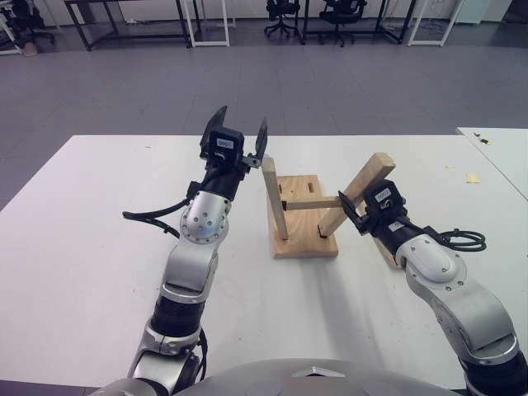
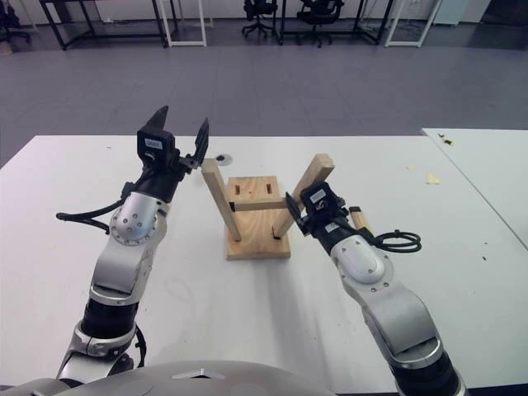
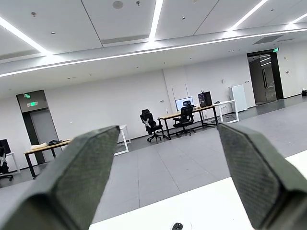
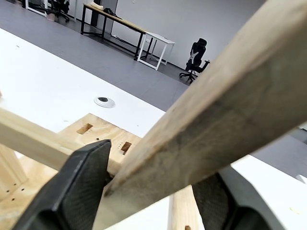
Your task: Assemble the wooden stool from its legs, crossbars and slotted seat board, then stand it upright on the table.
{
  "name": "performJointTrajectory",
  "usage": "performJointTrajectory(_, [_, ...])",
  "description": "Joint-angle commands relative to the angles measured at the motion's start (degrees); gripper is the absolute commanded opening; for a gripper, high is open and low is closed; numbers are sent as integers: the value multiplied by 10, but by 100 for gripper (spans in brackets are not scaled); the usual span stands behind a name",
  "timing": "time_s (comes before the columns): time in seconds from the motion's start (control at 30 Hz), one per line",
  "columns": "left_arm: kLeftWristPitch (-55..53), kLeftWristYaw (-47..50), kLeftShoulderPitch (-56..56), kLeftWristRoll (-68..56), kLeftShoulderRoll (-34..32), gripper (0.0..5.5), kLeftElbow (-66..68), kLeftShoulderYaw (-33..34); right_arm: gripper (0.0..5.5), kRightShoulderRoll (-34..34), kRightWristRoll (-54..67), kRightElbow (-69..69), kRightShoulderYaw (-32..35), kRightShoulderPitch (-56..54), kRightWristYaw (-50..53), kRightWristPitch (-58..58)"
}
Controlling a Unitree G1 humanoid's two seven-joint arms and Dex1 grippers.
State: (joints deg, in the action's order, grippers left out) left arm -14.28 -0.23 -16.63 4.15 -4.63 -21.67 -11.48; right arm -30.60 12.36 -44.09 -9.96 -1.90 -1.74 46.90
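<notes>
Stool assembly stands partly built on the white worktop (image 1: 99, 214), about midway between its left and right edges and nearer the far edge than the near one. The seat board (image 1: 305, 244) lies flat, with two empty slots showing at its far end. Two legs rise from it. The left leg (image 1: 276, 202) is close to upright, leaning a little toward the far edge. The right leg (image 1: 373, 175) slants up and out toward the right edge. A crossbar (image 1: 313, 202) runs level between them, making an H. A spare wooden piece (image 2: 357, 217) lies on the worktop just beside the right arm, partly hidden by it.

The right gripper (image 1: 350, 206) pinches the right leg near its middle. The left gripper (image 1: 242, 115) is raised with its fingers spread wide and nothing between them.

The left leg's top end sits just beside the left gripper, on its right and slightly lower, with its long axis running down toward the board. The left arm is plainly the nearer one, so a small shift right and down would probably bring that leg between its fingers.
</notes>
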Motion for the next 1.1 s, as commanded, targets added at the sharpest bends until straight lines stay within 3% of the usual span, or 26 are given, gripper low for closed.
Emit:
performJointTrajectory(0.03, [0,-44,-19,-1,47,377,74,-93,274,29,37,-18,-93,-34,-79,13])
performJointTrajectory(0.27, [29,-52,-24,-3,71,377,118,-105,274,60,59,-25,-85,-41,-107,1])
performJointTrajectory(0.5, [48,-64,-22,-5,90,377,141,-123,274,39,43,-24,-101,-66,-140,-37])
performJointTrajectory(0.83, [112,-79,63,-58,-13,377,12,11,274,140,176,20,106,-27,-137,-36])
performJointTrajectory(1.0, [110,-75,68,-82,-31,377,3,69,274,146,249,11,164,-21,-151,-27])
performJointTrajectory(1.1, [107,-77,77,-87,-35,377,4,82,338,144,305,-1,184,-15,-157,-16])
